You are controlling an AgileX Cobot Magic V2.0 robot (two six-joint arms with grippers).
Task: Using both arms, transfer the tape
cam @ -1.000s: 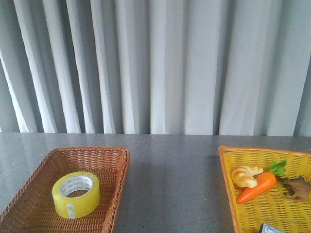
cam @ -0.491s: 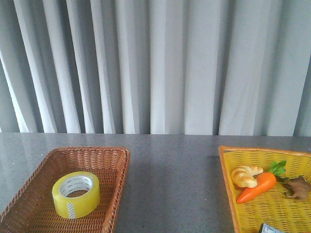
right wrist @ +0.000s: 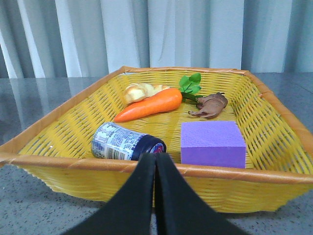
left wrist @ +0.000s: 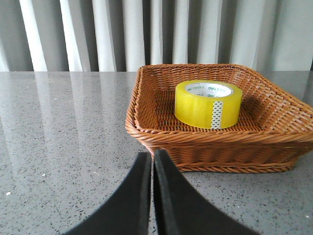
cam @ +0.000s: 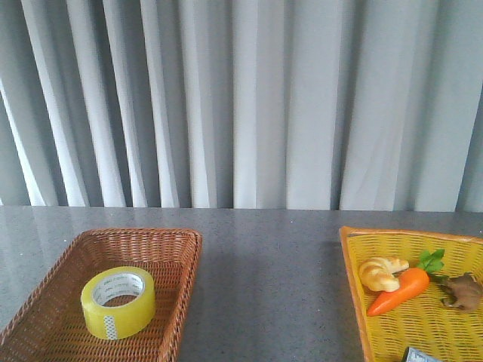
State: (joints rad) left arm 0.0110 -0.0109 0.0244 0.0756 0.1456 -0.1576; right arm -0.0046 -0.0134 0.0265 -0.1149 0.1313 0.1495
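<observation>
The yellow tape roll [cam: 118, 302] with its white printed core lies flat in the brown wicker basket [cam: 185, 260] at the left of the table. It also shows in the left wrist view [left wrist: 208, 104], inside that basket [left wrist: 146, 132]. My left gripper [left wrist: 152, 155] is shut and empty, low over the table just outside the basket's near rim. My right gripper [right wrist: 155, 157] is shut and empty, in front of the yellow basket's near rim [right wrist: 73, 163]. Neither arm shows in the front view.
The yellow basket [cam: 351, 264] at the right holds a croissant [cam: 382, 272], a toy carrot [cam: 400, 291] and a brown toy animal [cam: 463, 291]. The right wrist view also shows a lying can [right wrist: 126, 142] and a purple block [right wrist: 212, 143] in it. Grey curtains hang behind the table.
</observation>
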